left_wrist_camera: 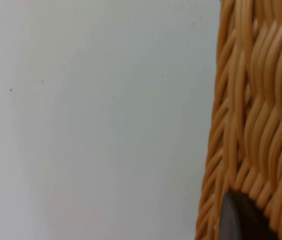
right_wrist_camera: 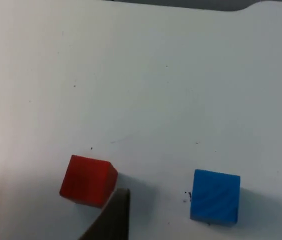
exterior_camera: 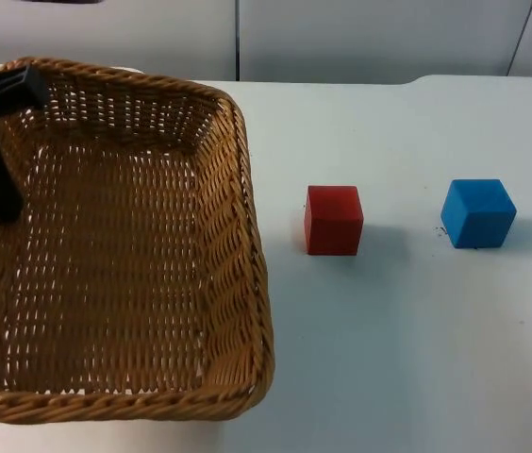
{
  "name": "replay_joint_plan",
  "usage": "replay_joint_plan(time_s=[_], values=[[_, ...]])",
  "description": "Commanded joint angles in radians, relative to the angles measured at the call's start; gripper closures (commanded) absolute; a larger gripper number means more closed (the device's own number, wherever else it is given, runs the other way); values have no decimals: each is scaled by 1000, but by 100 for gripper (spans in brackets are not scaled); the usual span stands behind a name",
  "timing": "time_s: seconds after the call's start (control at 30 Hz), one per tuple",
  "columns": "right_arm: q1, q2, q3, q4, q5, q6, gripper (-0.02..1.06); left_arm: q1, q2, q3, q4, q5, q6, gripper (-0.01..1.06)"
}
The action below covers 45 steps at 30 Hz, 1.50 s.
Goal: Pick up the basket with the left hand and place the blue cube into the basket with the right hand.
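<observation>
My left gripper (exterior_camera: 2, 104) is clamped on the basket's (exterior_camera: 238, 236) left rim, between its corners; in the left wrist view my fingertip (left_wrist_camera: 238, 220) sits against the weave, table (left_wrist_camera: 91, 125) beside it. The basket is rectangular, long axis running near-to-far from the top camera, open side up, nothing inside. To its right on the table: red cube (exterior_camera: 333, 220), then blue cube (exterior_camera: 477, 213) further right, well apart, both squarely on a face. My right wrist view looks down on red cube (right_wrist_camera: 88, 180) and blue cube (right_wrist_camera: 215, 195) below it; can't tell how wide the right gripper stands.
</observation>
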Motion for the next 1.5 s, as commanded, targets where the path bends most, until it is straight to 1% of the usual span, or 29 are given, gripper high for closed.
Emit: replay_joint_plan(time_s=[0.0, 0.03, 0.13, 0.17, 0.27, 0.4, 0.43, 0.47, 0.6, 0.8, 0.97, 1.1, 1.23, 1.47], values=[[3, 51, -58, -44, 4, 46, 6, -1, -4, -12, -34, -2, 5, 105], [3, 84, -84, -58, 13, 61, 6, -1, -1, -12, -41, -4, 5, 105], [3, 179, -178, -58, 59, 78, 6, -1, 7, -12, -56, -8, 5, 105], [3, 179, -178, -58, 59, 78, 6, -1, 7, -12, -56, -8, 5, 105], [3, 268, -260, -58, 99, 106, 6, -1, 21, -12, -69, -8, 5, 105], [3, 340, -309, -64, 130, 136, 6, -1, 29, -12, -69, -8, 7, 105], [4, 368, -311, -88, 132, 158, 6, -1, 29, -12, -69, -8, 7, 105], [4, 368, -311, -88, 132, 158, 6, -1, 29, -12, -69, -8, 7, 105], [4, 439, -309, -163, 156, 239, 9, -1, 29, -12, -69, -28, 7, 105], [14, 499, -309, -152, 164, 244, 10, -1, 29, -12, -69, -33, 13, 105], [21, 556, -309, -161, 166, 295, 10, -1, 29, -12, -80, -25, 28, 105], [21, 601, -309, -166, 170, 315, 11, -1, 29, -12, -80, -18, 34, 105], [21, 643, -309, -166, 152, 323, 14, -1, 29, -12, -80, -16, 36, 105], [21, 690, -309, -164, 120, 331, 15, -1, 29, -12, -85, -12, 49, 105]])
